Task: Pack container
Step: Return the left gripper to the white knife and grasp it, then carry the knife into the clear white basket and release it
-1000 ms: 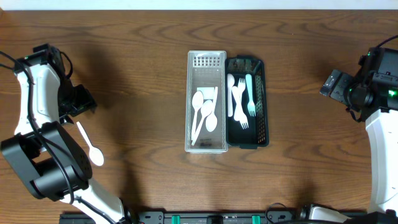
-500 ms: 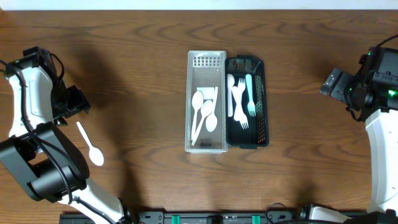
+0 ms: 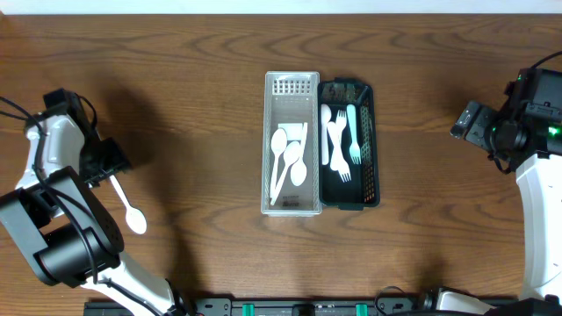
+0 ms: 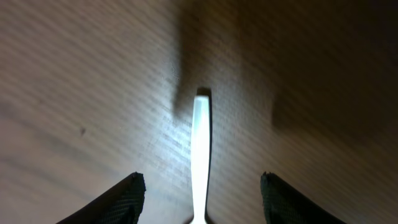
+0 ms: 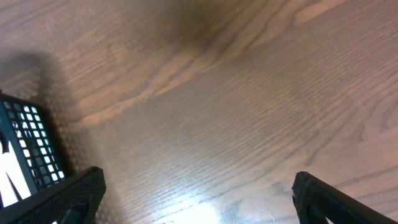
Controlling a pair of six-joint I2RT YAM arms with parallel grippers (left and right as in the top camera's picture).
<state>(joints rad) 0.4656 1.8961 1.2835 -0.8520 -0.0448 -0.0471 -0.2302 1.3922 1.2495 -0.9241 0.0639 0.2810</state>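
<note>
A white plastic spoon [image 3: 127, 204] lies on the table at the left. My left gripper [image 3: 107, 163] is open just over its handle end; in the left wrist view the handle [image 4: 201, 155] runs between the two open fingers [image 4: 202, 199]. A grey bin [image 3: 291, 204] in the middle holds white spoons [image 3: 288, 158]. A dark bin [image 3: 370, 149] beside it on the right holds white and teal forks [image 3: 344, 145]. My right gripper [image 3: 468, 121] is open and empty, far right of the bins; its wrist view shows the dark bin's corner [image 5: 25, 146].
The table is dark wood grain. The two bins stand side by side, touching, in the centre. My arms' bases sit at the front left and front right edges.
My left gripper has moved toward the front, down over the spoon's handle end. The right arm and the bins have not moved.
</note>
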